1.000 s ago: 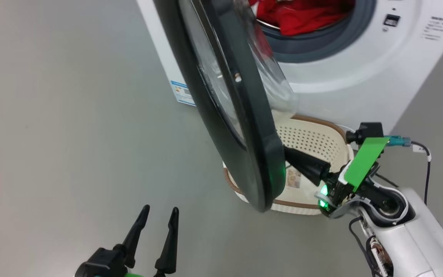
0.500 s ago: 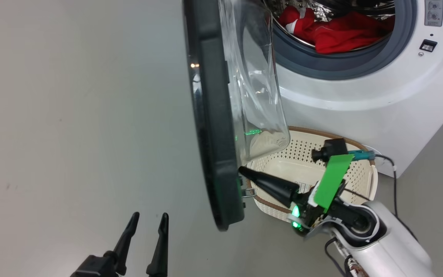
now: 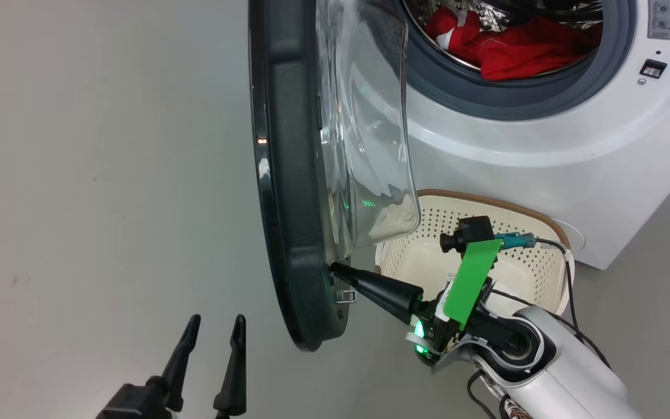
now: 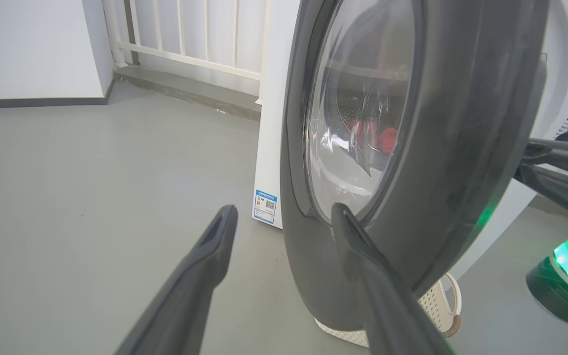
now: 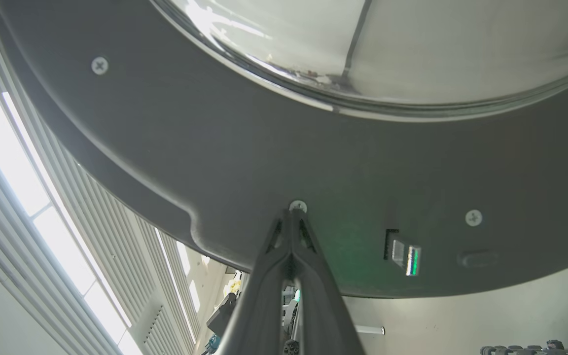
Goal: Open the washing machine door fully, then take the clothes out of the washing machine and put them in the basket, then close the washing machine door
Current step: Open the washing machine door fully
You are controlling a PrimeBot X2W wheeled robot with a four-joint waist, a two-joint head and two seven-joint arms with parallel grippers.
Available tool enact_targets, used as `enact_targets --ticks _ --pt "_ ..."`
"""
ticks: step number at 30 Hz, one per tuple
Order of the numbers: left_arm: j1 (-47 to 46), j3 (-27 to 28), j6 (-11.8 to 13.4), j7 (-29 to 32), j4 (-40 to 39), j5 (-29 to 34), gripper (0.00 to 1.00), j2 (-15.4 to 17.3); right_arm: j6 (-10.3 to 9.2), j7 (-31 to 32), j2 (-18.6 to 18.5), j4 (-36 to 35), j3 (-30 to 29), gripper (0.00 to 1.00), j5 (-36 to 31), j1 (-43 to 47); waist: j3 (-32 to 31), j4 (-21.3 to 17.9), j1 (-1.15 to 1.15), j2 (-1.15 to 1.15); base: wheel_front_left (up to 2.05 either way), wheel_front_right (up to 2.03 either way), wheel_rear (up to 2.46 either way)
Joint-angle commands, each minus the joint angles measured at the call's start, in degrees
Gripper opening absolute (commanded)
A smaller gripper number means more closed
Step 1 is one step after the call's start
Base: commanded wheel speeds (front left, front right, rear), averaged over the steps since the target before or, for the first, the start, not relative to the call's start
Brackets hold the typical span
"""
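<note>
Your right claw point(image 3: 335, 269) is pinched together, empty, tips on the door point(image 3: 288, 174). It's rigid and heavy, so push its inner face.

Head camera looks down; both wrist cameras closely face the washing machine door point(image 3: 288, 174).

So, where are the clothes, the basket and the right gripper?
the clothes point(image 3: 521, 55): head view, middle of the red fabric.
the basket point(image 3: 530, 279): head view, perforated inner wall.
the right gripper point(image 3: 335, 267): head view, tips of its shut fingers.
</note>
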Motion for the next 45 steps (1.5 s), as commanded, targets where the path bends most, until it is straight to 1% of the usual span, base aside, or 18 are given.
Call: enact_targets --ticks 1,7,16,17,18,19,20,21,22,32,45 --pt "-0.1 2.1 0.5 -0.5 -1.6 -0.4 1.0 0.6 0.45 -0.4 1.7 -2.2 1.7 0.0 0.8 -1.9 0.0 0.0 0.0 0.0 0.0 0.0 0.0" --pt "-0.1 2.4 0.7 -0.5 -1.7 -0.5 1.0 0.6 0.45 -1.0 1.7 -2.0 2.6 0.0 1.1 -2.5 0.0 0.0 0.0 0.0 0.0 0.0 0.0" --pt "-0.1 2.4 0.7 -0.5 -1.7 -0.4 1.0 0.6 0.45 -1.5 1.7 -1.1 2.4 0.0 -0.2 -2.0 -0.5 -0.2 0.0 0.0 0.0 0.0 0.0" --pt "-0.1 2.4 0.6 -0.5 -1.7 -0.3 1.0 0.6 0.45 -1.6 1.7 -1.0 2.2 0.09 -0.6 -1.8 -0.5 -0.3 0.0 0.0 0.0 0.0 0.0" --pt "-0.1 2.4 0.6 -0.5 -1.7 -0.3 1.0 0.6 0.45 -1.6 1.7 -0.8 2.0 0.27 -0.9 -1.7 -0.6 -0.3 0.0 0.0 0.0 0.0 0.0" --pt "-0.1 2.4 0.5 -0.5 -1.6 -0.3 1.0 0.6 0.45 -1.7 1.7 -0.6 1.7 0.33 -1.3 -1.5 -0.6 -0.3 0.0 0.0 0.0 0.0 0.0" --pt "-0.1 2.4 0.5 -0.5 -1.6 -0.3 1.0 0.6 0.45 -1.9 1.7 -0.4 1.4 0.46 -1.8 -1.3 -0.7 -0.4 0.0 0.0 0.0 0.0 0.0" --pt "-0.1 2.4 0.5 -0.5 -1.6 -0.2 1.0 0.6 0.45 -2.1 1.7 -0.2 1.0 0.75 -2.4 -1.1 -0.8 -0.4 0.0 0.0 0.0 0.0 0.0" --pt "-0.1 2.5 0.4 -0.5 -1.5 -0.2 1.0 0.6 0.45 -2.2 1.7 -0.1 0.6 1.0 -2.8 -0.8 -0.9 -0.4 0.0 0.0 0.0 0.0 0.0" --pt "0.2 3.0 -0.4 -0.5 -0.7 0.8 1.0 0.6 0.45 -4.1 1.5 2.6 -4.2 1.0 -7.9 4.4 -2.3 -1.0 0.0 0.0 0.0 0.0 0.0" --pt "0.4 4.8 -0.7 -0.5 -0.6 1.4 1.0 0.6 0.45 -6.0 -0.9 4.0 -10.2 1.0 -11.6 12.4 -2.2 -3.6 0.0 0.0 0.0 0.0 0.0"
